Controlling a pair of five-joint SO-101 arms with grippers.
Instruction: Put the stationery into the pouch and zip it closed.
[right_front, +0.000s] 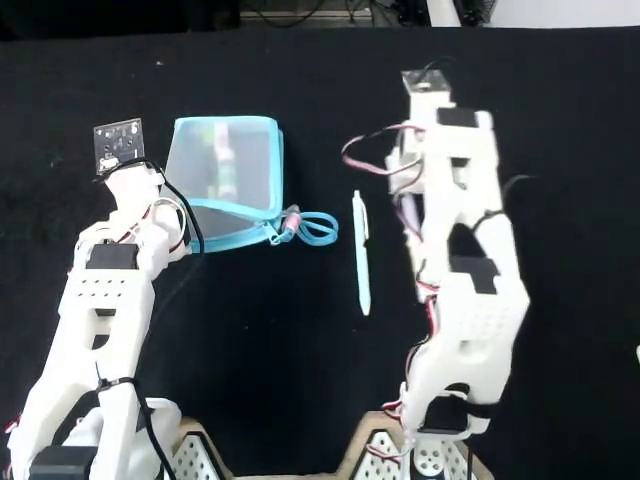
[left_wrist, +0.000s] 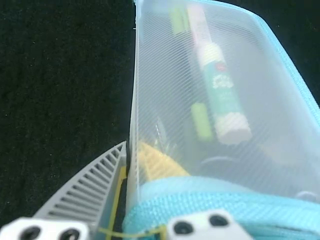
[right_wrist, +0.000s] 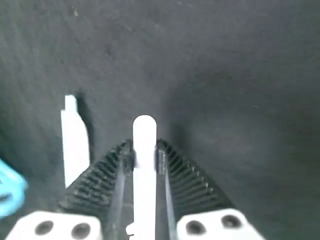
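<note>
Loading is judged underway: mesh pouch (right_front: 225, 170) on the table (right_front: 250, 380) is pinched at its edge by left gripper (left_wrist: 131, 157), white stick (right_wrist: 144, 135) is clamped in right gripper (right_wrist: 145, 147), to be carried to the pouch mouth next.

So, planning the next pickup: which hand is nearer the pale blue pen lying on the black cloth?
Right. The right hand, gripping a white stick, sits beside the pale blue pen; the left hand clamps the clear blue-trimmed pouch, across it from the pen.
</note>
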